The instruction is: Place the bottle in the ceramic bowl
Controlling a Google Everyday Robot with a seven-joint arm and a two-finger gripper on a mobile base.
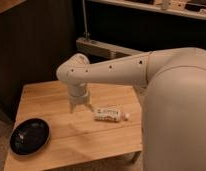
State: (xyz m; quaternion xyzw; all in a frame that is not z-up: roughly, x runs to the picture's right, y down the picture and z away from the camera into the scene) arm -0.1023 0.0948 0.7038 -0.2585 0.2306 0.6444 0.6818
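Observation:
The small white bottle (110, 113) lies on its side on the wooden table (61, 135), cap pointing right. The glossy black ceramic bowl (29, 135) sits at the table's front left corner. My gripper (81, 107) hangs from the white arm, pointing down at the table just left of the bottle and apart from it. It holds nothing that I can see. The bowl is well to the left and nearer than the gripper.
My large white arm housing (171, 100) fills the right side and hides the table's right edge. A dark wall stands behind the table. A grey bar (103, 48) and a shelf (166, 7) are at the back.

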